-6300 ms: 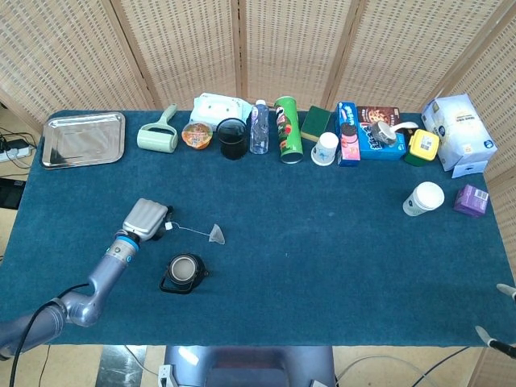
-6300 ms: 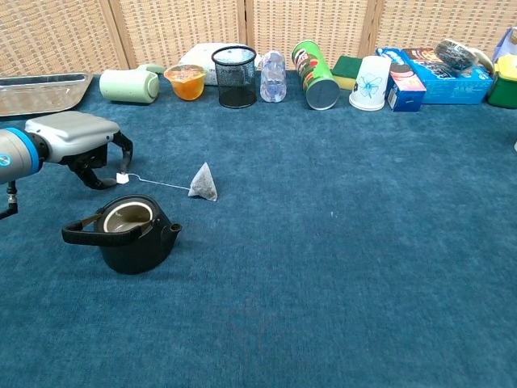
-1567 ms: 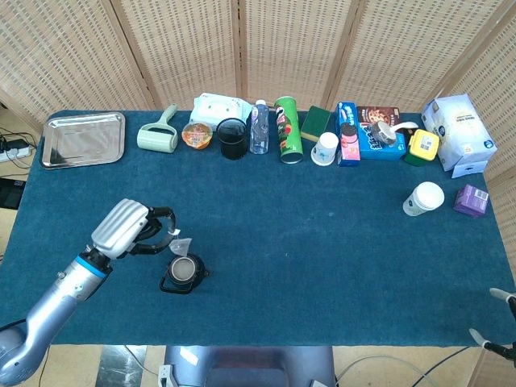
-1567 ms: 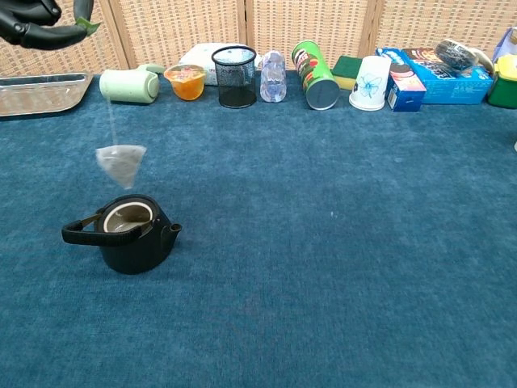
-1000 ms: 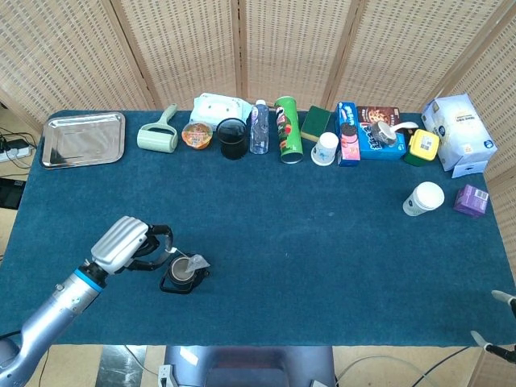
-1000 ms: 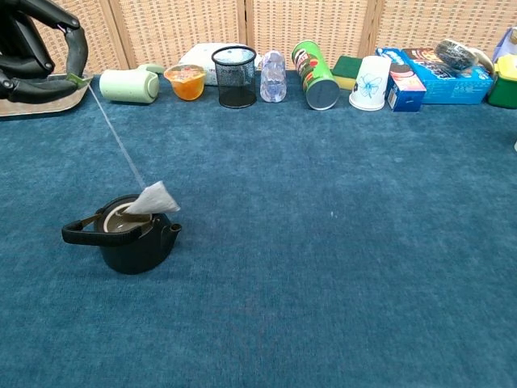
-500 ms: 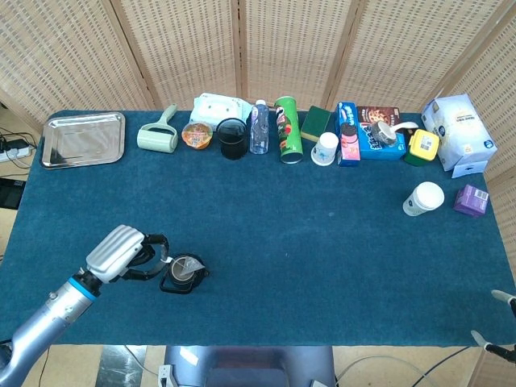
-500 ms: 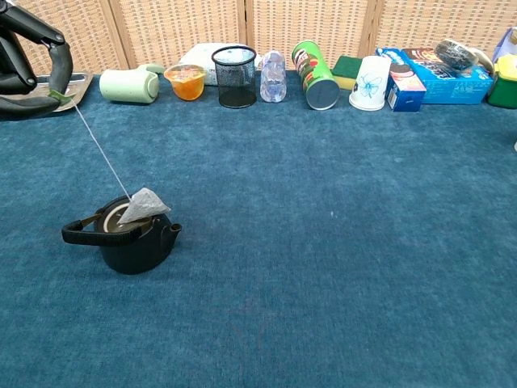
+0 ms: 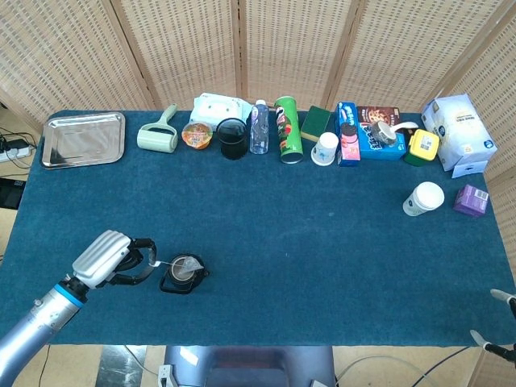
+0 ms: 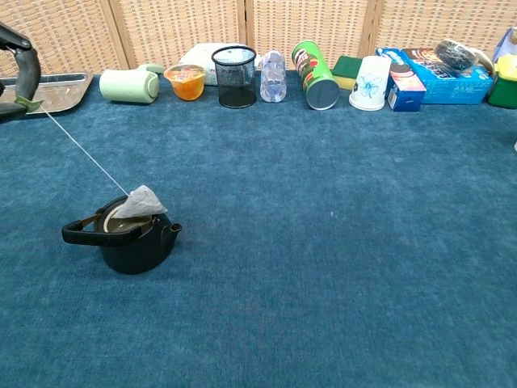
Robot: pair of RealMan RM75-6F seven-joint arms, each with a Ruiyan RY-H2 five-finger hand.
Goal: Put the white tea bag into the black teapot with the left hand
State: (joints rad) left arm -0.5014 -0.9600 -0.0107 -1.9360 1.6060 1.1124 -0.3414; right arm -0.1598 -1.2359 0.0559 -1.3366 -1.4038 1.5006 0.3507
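The black teapot point(image 9: 182, 275) point(image 10: 131, 239) stands lidless near the table's front left. The white tea bag point(image 9: 188, 264) point(image 10: 140, 202) lies tilted on the rim of its mouth, partly over the opening. A taut string runs from the bag up and left to a green tag point(image 10: 29, 103), which my left hand point(image 9: 106, 258) point(image 10: 18, 69) pinches. That hand hovers left of the pot; the chest view shows only its dark fingers at the top left corner. Of my right hand point(image 9: 498, 317) only two spread fingertips show, at the bottom right edge, with nothing in them.
A steel tray point(image 9: 83, 139) lies at the back left. Along the back edge stand a lint roller point(image 9: 159, 135), a mesh cup point(image 9: 232, 138), a bottle point(image 9: 259, 126), a green can point(image 9: 288, 129) and boxes. A paper cup point(image 9: 423, 198) sits at the right.
My left hand has moved left and toward the front edge, drawing the string flatter. The tea bag has settled from beside the spout onto the teapot's mouth.
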